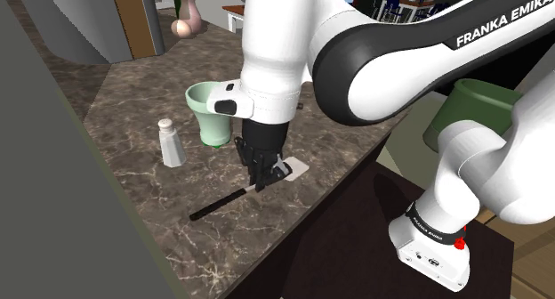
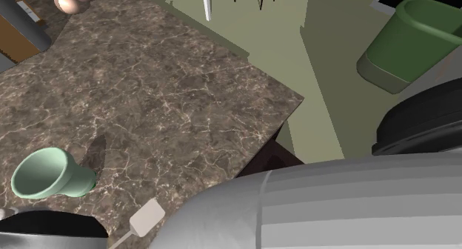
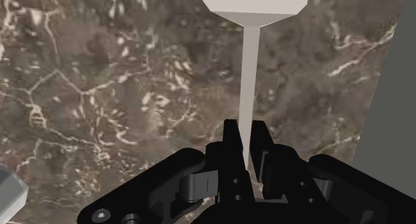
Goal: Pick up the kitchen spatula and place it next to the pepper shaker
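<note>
Spatula (image 3: 249, 76) shaft sits clamped between the gripper (image 3: 245, 127) fingers; pepper shaker (image 1: 169, 143) stands nearby on the counter (image 1: 124, 85).

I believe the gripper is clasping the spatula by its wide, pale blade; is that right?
Not quite: the gripper is clasping the spatula by its thin shaft, not by the wide, pale blade, which lies well ahead of the gripper. The wrist view shows this.

On the bench (image 1: 133, 84) the spatula (image 1: 227, 199) lies before the cup (image 1: 209, 110) — the shaker (image 1: 169, 143) near that cup, toward the shoulder view's left.
</note>
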